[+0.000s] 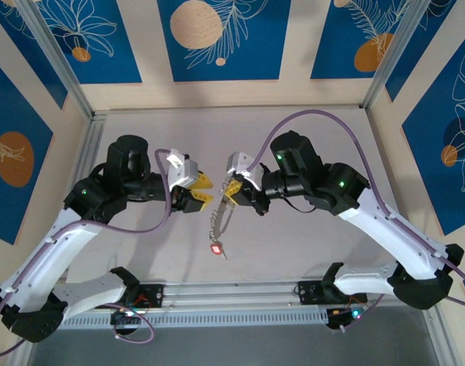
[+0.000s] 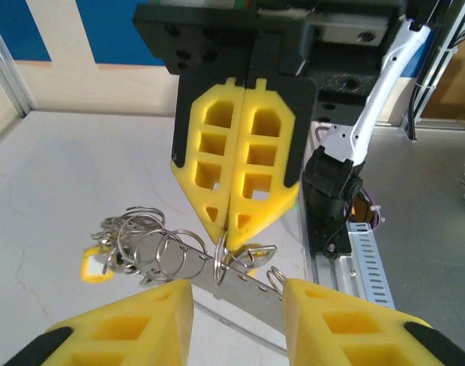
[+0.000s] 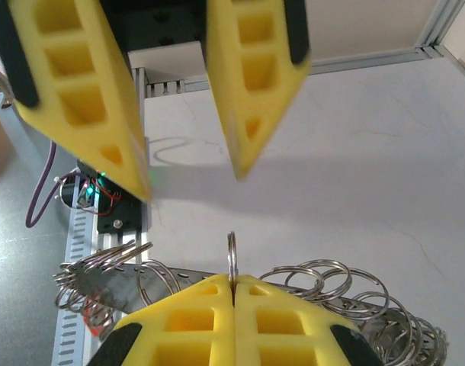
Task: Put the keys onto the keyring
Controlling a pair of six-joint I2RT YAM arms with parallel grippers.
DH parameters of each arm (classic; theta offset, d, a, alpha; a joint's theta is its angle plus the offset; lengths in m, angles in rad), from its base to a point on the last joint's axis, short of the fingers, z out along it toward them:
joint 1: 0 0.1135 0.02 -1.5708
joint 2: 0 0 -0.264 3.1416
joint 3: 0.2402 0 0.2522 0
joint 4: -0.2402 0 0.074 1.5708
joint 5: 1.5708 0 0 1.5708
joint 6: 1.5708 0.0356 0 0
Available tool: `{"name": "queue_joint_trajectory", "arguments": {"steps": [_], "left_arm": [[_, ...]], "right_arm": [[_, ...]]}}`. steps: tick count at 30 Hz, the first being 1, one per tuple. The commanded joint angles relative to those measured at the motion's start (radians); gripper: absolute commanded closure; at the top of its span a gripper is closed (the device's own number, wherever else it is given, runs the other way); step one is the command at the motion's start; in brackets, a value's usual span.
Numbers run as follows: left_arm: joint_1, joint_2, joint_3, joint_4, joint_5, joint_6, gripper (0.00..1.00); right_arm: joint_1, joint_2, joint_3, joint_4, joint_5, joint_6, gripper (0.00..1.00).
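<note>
Right hand (image 3: 232, 284) — yellow, waffled wedges — pinches a thin steel ring (image 3: 232, 252).

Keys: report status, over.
Left gripper open, facing the ring. Right gripper shut on ring. Keys trail from it, red tag last. Nothing in the way.

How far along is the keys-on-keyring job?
Done: many small silver split rings and a yellow-tagged key already hang bunched on the grey metal keyring.
In hand: the right gripper is shut on one ring; the left gripper stands open opposite.
Last: the red-tagged key hangs at the bottom of the bunch, attached.
</note>
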Motion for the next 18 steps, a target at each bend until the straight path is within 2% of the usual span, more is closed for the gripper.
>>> {"name": "queue_joint_trajectory", "arguments": {"steps": [1,10,14,18], "left_arm": [[-0.014,0.016,0.029,-0.026,0.005,0.035,0.65],[-0.021,0.036,0.022,-0.015,-0.006,0.040,0.65],[-0.026,0.052,0.028,-0.045,-0.024,0.062,0.71],[-0.044,0.080,0.048,-0.097,-0.062,0.096,0.72]], "right_arm": [[0.029,0.031,0.076,-0.043,0.010,-0.054,1.00],[0.064,0.082,0.145,-0.092,0.045,-0.092,1.00],[0.068,0.095,0.168,-0.102,0.049,-0.097,1.00],[0.071,0.106,0.185,-0.112,0.049,-0.105,1.00]]}}
